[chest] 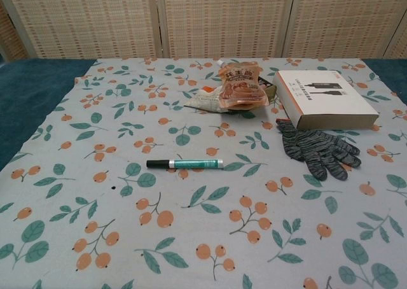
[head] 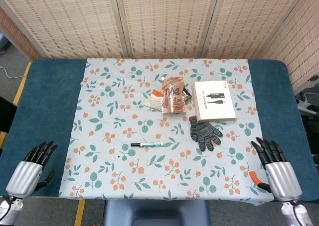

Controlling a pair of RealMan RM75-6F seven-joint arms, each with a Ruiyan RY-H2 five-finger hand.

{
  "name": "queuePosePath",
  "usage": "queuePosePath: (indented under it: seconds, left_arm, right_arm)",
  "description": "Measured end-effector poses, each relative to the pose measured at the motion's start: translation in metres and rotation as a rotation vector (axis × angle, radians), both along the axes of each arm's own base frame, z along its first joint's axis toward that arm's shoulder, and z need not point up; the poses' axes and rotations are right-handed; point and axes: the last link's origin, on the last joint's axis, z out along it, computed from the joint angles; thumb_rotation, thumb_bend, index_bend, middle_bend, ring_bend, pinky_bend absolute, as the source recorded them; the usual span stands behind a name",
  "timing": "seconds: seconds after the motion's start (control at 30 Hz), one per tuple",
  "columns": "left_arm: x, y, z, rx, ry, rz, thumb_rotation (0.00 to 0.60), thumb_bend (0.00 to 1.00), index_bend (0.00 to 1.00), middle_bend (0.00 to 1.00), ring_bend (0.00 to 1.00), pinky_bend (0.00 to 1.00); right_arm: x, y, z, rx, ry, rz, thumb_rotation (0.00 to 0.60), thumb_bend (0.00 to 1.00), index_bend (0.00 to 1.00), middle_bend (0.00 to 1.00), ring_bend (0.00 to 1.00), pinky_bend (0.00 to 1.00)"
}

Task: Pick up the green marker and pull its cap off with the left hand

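Note:
The green marker [head: 147, 144] lies flat on the floral cloth near the table's middle, black cap end to the left; the chest view shows the marker [chest: 185, 164] too. My left hand [head: 31, 168] hangs at the front left corner, over the blue table edge, fingers apart and holding nothing. My right hand [head: 275, 168] is at the front right, over the cloth's corner, fingers spread and empty. Both hands are far from the marker. Neither hand appears in the chest view.
A grey knit glove [head: 203, 130] lies right of the marker. Behind it sit a white box [head: 213, 101] and orange snack packets [head: 172, 94]. The floral cloth [head: 99, 136] covers the blue table [head: 45, 96].

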Motion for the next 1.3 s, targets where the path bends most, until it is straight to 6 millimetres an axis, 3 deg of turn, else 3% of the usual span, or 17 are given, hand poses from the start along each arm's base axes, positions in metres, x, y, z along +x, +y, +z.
queuePosePath:
  seconds: [0.17,0.3,0.5,0.7,0.93,1.3]
  left_arm:
    - [-0.005,0.004,0.000,0.005,0.018,0.033,0.600,0.40,0.00,0.00,0.00,0.13]
    - [-0.009,0.009,0.001,0.011,0.031,0.065,0.600,0.40,0.00,0.00,0.00,0.13]
    - [-0.014,0.017,0.002,0.028,0.044,0.101,0.600,0.40,0.00,0.00,0.00,0.14]
    - [-0.017,0.021,0.003,0.041,0.045,0.114,0.600,0.40,0.00,0.00,0.00,0.14]
    - [-0.020,0.023,0.007,0.050,0.040,0.131,0.600,0.40,0.00,0.00,0.00,0.14]
    - [-0.021,0.024,0.009,0.048,0.033,0.146,0.600,0.40,0.00,0.00,0.00,0.14]
  right_arm:
    - [0.037,-0.033,-0.049,0.091,0.060,0.100,0.600,0.18,0.14,0.14,0.00,0.00]
    - [0.079,-0.062,-0.099,0.144,0.076,0.176,0.600,0.20,0.21,0.17,0.00,0.00]
    - [0.131,-0.100,-0.169,0.223,0.091,0.219,0.600,0.22,0.25,0.20,0.00,0.00]
    - [0.155,-0.128,-0.212,0.239,0.153,0.241,0.600,0.25,0.31,0.25,0.00,0.00]
    - [0.180,-0.149,-0.246,0.252,0.178,0.230,0.600,0.27,0.35,0.27,0.00,0.00]
    - [0.192,-0.151,-0.272,0.263,0.226,0.223,0.600,0.28,0.38,0.30,0.00,0.00]
